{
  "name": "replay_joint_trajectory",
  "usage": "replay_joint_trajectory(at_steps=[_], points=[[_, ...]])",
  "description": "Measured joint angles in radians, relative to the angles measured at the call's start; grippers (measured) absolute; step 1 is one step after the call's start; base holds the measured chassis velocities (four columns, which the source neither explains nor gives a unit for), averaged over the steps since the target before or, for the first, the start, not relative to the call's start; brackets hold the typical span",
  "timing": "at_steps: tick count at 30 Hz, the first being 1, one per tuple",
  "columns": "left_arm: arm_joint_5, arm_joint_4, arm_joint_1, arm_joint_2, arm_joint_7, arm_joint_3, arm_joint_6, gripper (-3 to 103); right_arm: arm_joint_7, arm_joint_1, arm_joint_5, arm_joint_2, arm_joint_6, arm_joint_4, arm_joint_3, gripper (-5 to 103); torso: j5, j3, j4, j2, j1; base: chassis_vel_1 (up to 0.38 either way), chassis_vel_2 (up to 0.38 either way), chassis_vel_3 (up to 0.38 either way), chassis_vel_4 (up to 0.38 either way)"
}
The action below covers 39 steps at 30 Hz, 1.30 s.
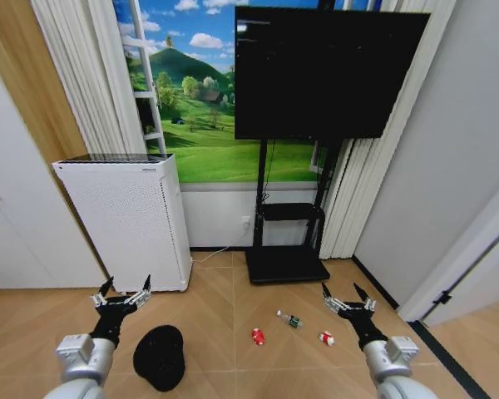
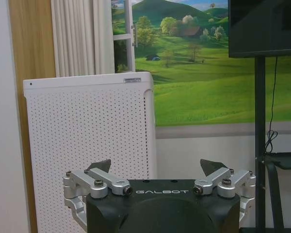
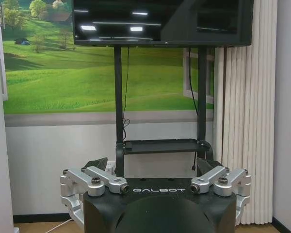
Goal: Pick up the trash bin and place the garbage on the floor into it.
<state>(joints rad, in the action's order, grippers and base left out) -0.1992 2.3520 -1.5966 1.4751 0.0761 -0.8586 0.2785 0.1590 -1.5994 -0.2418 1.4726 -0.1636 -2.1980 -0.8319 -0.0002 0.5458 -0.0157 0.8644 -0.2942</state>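
We see the left hand [image 1: 122, 293] open, trash bin [image 1: 159, 357] just beside it, white appliance [image 1: 129, 220] beyond; the right hand [image 1: 347, 297] open, garbage [image 1: 289, 319] beside it on the floor [image 1: 224, 299].

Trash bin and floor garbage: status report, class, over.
Left claw and right claw open, empty, raised. Round black mesh trash bin on herringbone wooden floor, untouched. Red can, clear bottle, red-and-white packet lie unobstructed.

Small round black mesh trash bin [image 1: 159, 357] standing on light brown herringbone parquet floor [image 1: 224, 291]. To its right, apart: red can [image 1: 258, 336], tiny clear green-labelled bottle [image 1: 289, 319], red-and-white packet [image 1: 326, 338].
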Motion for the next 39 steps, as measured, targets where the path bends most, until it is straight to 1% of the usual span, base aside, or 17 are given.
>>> replay_joint_trajectory(at_steps=[4, 7, 10, 14, 17, 18, 20, 28, 31, 39], points=[[0.002, 0.002, -0.003, -0.002, -0.007, -0.002, 0.007, 100, -0.004, 0.002, 0.0, 0.0, 0.0, 0.003, 0.0, 100, 0.0001, -0.002, -0.0001, -0.002, 0.001, 0.046, -0.051, -0.054, 0.035], [0.003, 0.004, -0.006, -0.005, -0.005, -0.004, 0.007, 100, -0.004, 0.003, 0.0, 0.0, 0.0, 0.003, 0.002, 100, 0.0003, -0.006, -0.0001, -0.011, 0.005, 0.007, -0.021, -0.007, 0.005], [0.007, 0.007, -0.006, -0.004, -0.003, -0.003, 0.008, 100, -0.005, 0.005, 0.0, 0.0, 0.0, 0.004, 0.005, 100, 0.0002, -0.016, 0.0001, -0.029, 0.012, 0.0, 0.0, 0.0, 0.0], [0.008, 0.007, -0.007, -0.004, -0.002, -0.002, 0.008, 100, -0.005, 0.005, 0.0, 0.0, -0.001, 0.004, 0.005, 100, 0.0002, -0.019, 0.0, -0.035, 0.014, 0.0, 0.0, 0.0, 0.0], [0.011, 0.008, -0.009, -0.003, 0.0, -0.002, 0.008, 100, -0.004, 0.004, -0.004, -0.004, -0.001, 0.004, 0.005, 100, 0.0002, -0.037, 0.0, -0.065, 0.027, 0.0, 0.0, 0.0, 0.0], [0.011, 0.008, -0.009, -0.003, 0.0, -0.002, 0.008, 100, -0.004, 0.004, -0.004, -0.004, -0.001, 0.004, 0.005, 100, 0.0002, -0.037, 0.0, -0.065, 0.027, 0.0, 0.0, 0.0, 0.0], [0.012, 0.009, -0.01, -0.003, 0.001, -0.002, 0.008, 100, -0.004, 0.003, -0.005, -0.004, -0.001, 0.004, 0.005, 100, 0.0002, -0.045, 0.0, -0.079, 0.033, 0.0, 0.0, 0.0, 0.0], [0.015, 0.009, -0.011, -0.003, 0.003, -0.003, 0.008, 100, -0.001, 0.002, -0.006, -0.002, 0.0, 0.007, 0.006, 100, 0.0002, -0.064, 0.0, -0.111, 0.046, 0.0, 0.0, 0.0, 0.0], [0.014, 0.009, -0.01, -0.003, 0.005, -0.005, 0.007, 100, 0.001, 0.001, -0.007, -0.002, 0.005, 0.015, 0.006, 100, 0.0002, -0.076, 0.0, -0.132, 0.055, 0.0, 0.0, 0.0, 0.0], [0.016, 0.009, -0.013, 0.0, 0.014, -0.007, 0.004, 100, 0.003, -0.001, -0.009, -0.001, 0.007, 0.017, 0.006, 100, 0.0002, -0.093, 0.0, -0.162, 0.068, 0.0, 0.0, 0.0, 0.0]])
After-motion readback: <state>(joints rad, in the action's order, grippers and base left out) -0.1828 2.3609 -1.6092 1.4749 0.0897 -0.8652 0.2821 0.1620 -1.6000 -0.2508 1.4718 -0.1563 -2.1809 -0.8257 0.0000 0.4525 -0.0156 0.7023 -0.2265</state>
